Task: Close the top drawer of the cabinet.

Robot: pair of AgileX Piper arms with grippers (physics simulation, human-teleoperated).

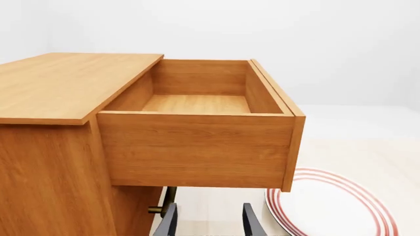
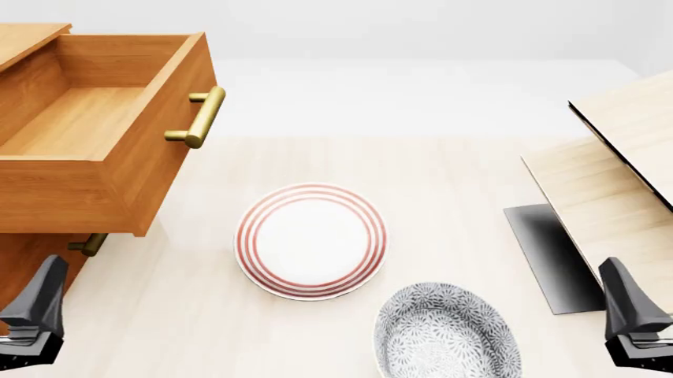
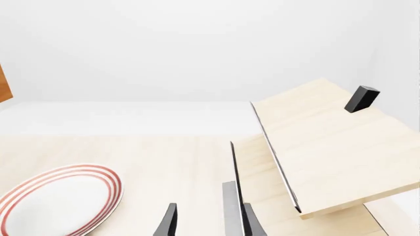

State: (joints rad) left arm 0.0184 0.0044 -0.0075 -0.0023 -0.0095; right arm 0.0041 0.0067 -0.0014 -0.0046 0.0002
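The top drawer stands pulled out of the cabinet at the worktop's far left corner. Left tool and right tool both have fingers apart, holding nothing.

Simulated tabletop test scene, not a real room.
Blank white backdrop surrounds a pale bench; flat-rendered cabinet at 9 o'clock, slanted panels at 3 o'clock.

A pale wood table under even light meets plain white walls.
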